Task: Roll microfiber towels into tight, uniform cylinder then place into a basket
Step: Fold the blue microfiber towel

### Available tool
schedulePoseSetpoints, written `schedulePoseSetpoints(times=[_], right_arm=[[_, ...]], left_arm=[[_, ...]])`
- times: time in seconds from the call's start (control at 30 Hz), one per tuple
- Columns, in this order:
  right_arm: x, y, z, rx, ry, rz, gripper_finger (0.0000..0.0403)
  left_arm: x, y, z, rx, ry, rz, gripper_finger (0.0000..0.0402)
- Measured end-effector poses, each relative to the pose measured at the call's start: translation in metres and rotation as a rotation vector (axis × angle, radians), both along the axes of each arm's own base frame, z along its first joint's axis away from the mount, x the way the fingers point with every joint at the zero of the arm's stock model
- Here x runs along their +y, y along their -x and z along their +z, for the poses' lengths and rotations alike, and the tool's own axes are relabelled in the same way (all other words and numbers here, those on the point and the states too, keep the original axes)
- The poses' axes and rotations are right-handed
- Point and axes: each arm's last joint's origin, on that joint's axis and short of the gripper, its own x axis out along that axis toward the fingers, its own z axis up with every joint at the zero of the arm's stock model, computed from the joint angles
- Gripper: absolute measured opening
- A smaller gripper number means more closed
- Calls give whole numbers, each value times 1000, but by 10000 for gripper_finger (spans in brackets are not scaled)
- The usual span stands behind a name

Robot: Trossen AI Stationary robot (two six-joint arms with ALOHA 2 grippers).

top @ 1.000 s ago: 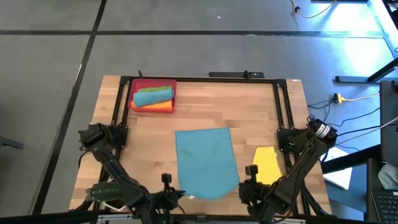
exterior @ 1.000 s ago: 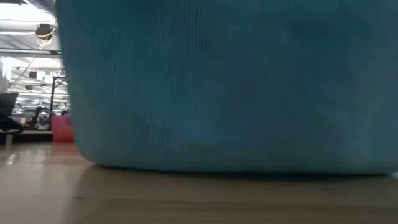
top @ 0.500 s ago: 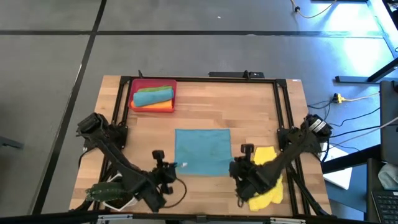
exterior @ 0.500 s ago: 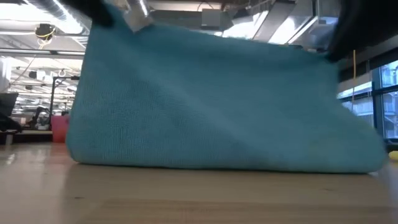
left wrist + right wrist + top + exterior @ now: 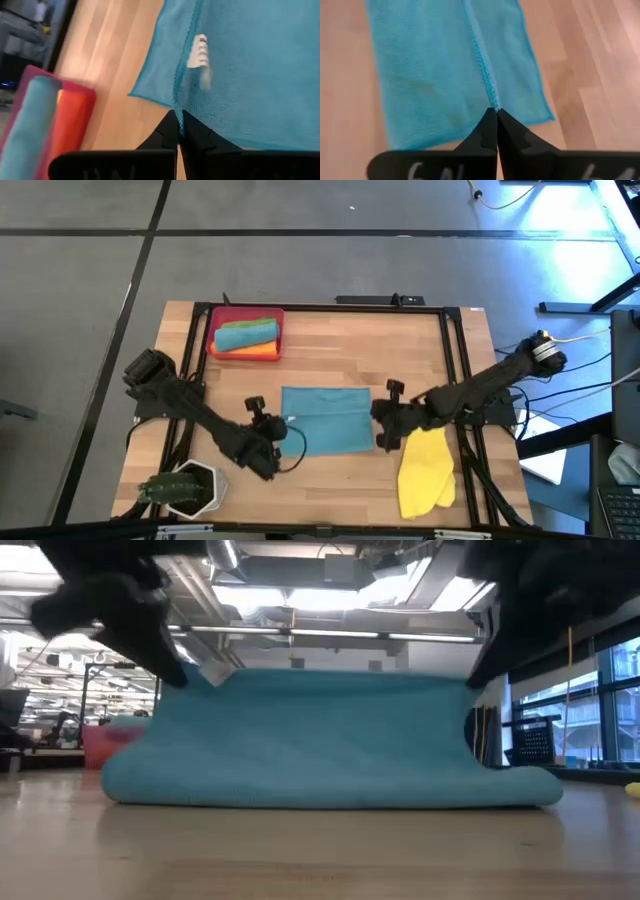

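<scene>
Wooden table [image 5: 330,340] is carrying our teal towel [image 5: 327,420] at centre; we are reaching inward, left gripper [image 5: 278,432] clenched on its nine o'clock edge, right gripper [image 5: 380,417] pinching the three o'clock edge, both lifting the fold.

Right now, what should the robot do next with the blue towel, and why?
Probably carry the pinched edge on to the far edge and lay it flat. Both pincers, left and right, are shut on the teal towel, which is folded only partway over.
</scene>
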Motion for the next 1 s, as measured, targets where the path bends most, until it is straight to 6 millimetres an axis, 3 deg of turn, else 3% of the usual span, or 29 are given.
schedulePoseSetpoints(times=[0.3, 0.53, 0.8, 1.0], right_arm=[[-48, 9, -40, 14, -52, -106, 0], [-74, 8, -55, -31, -104, -137, 1], [-88, 9, -60, -52, -101, -200, 46], [-91, 9, -60, -60, -107, -228, 96]], left_arm=[[62, -11, -1, -38, 144, -29, 0], [99, -15, -22, -27, 222, 54, 0], [112, -15, -29, -35, 212, 77, 9], [112, -17, -28, -39, 204, 50, 70]])
